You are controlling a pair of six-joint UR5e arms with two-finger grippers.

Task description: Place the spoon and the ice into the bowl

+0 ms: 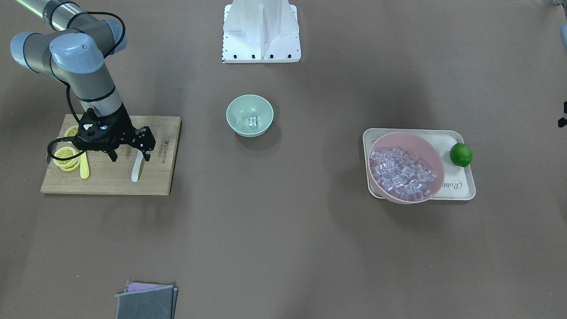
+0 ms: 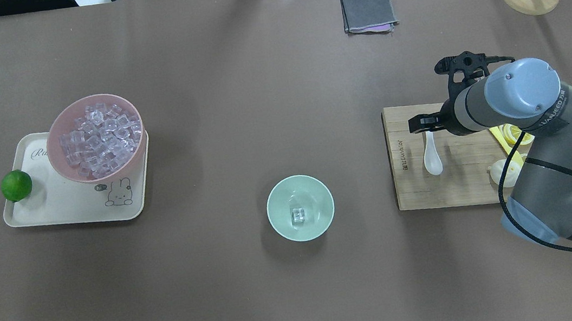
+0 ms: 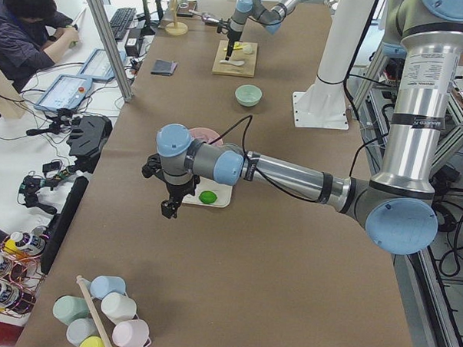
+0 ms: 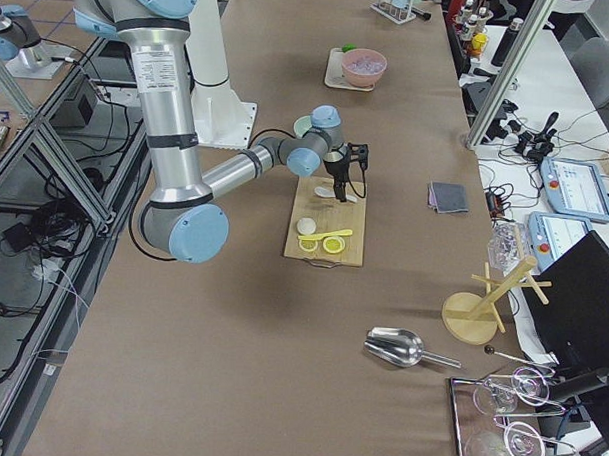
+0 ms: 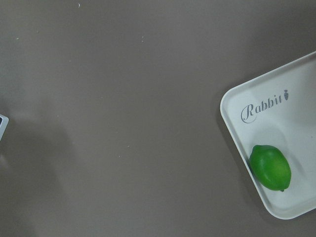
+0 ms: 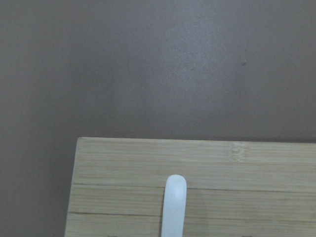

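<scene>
The white spoon [image 2: 432,156] lies on the wooden cutting board [image 2: 420,187]; its handle tip shows in the right wrist view [image 6: 175,202]. My right gripper [image 1: 130,154] hangs open just above the spoon [image 1: 136,170], its fingers on either side of it and touching nothing. The mint-green bowl [image 2: 300,208] stands mid-table with one clear ice cube [image 2: 299,216] in it; the cube also shows in the front view [image 1: 252,122]. My left gripper [image 3: 168,208] hovers beside the tray's outer end; it is open.
A pink bowl [image 2: 59,155] full of ice cubes and a lime [image 2: 16,185] sit on a cream tray [image 2: 52,211]. Lemon slices [image 1: 66,155] and a yellow knife [image 1: 84,170] lie on the board. A folded grey cloth [image 2: 368,11] lies at the far edge.
</scene>
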